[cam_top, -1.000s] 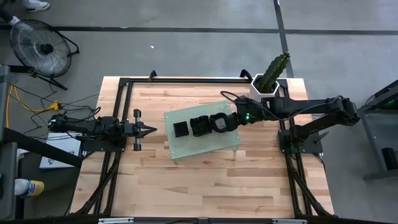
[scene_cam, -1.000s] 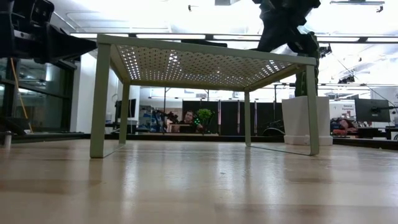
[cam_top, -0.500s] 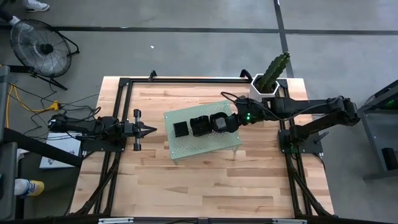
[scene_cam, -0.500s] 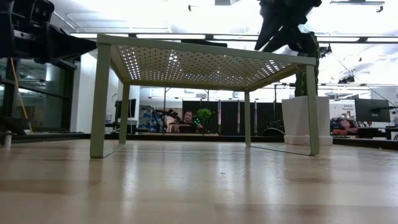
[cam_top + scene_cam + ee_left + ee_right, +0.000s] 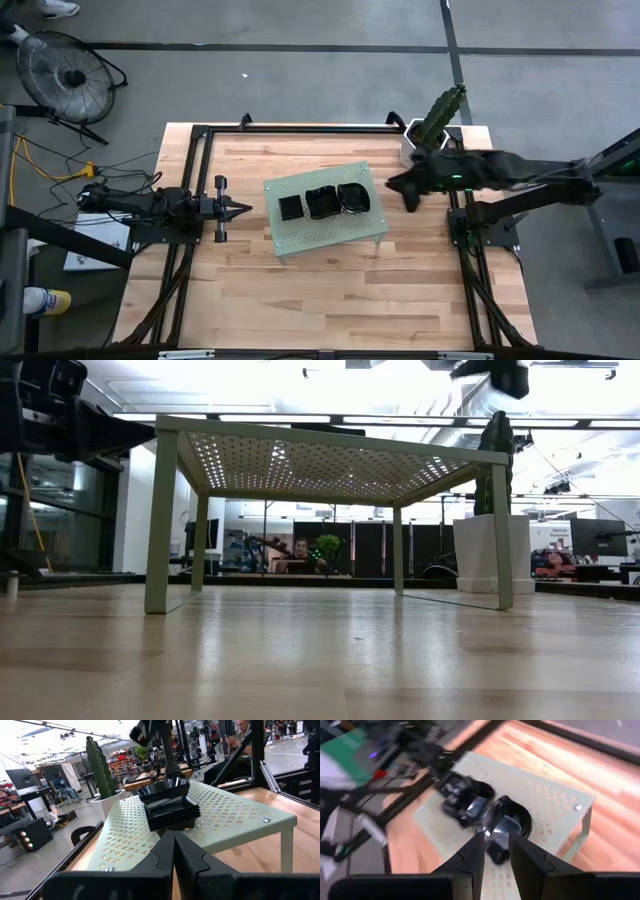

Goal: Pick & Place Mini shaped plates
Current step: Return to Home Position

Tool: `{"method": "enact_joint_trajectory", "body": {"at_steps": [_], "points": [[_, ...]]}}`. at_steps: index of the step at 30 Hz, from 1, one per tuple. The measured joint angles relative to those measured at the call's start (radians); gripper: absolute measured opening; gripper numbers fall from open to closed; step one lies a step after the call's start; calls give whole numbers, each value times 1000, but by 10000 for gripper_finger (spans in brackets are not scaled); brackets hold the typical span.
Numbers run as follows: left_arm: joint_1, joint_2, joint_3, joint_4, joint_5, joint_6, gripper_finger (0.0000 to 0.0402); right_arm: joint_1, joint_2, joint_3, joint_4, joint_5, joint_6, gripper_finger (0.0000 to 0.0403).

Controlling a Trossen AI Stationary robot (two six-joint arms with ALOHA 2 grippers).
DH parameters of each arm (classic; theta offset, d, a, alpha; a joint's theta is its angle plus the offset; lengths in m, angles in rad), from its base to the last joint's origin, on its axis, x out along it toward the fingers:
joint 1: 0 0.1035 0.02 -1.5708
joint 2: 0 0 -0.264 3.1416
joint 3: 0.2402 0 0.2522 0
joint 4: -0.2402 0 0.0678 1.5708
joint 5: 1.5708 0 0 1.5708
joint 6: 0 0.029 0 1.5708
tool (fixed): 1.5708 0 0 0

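Your right claw (image 5: 400,193) hangs above the bare tabletop (image 5: 300,300), just beside the green perforated shelf (image 5: 340,232). Its fingers are slightly apart and pinch nothing. The mini shaped plates (image 5: 322,202) sit on top of that shelf in three black stacks, side by side (the squarish stack lies nearest your left arm). Your left claw (image 5: 243,209) waits near the shelf's other side, fingers pressed together.
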Motion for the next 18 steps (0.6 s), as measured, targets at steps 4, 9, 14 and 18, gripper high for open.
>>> {"method": "enact_joint_trajectory", "body": {"at_steps": [4,9,14,18], "points": [[0,0,0,0,0,0,0,117,-142,-26,-46,128,-109,83],[0,0,0,0,0,0,0,311,-297,-253,103,458,-93,83],[0,0,0,0,0,0,0,401,-361,-587,483,515,-148,83],[0,0,0,0,0,0,0,421,-343,-849,1016,414,-290,83]]}}
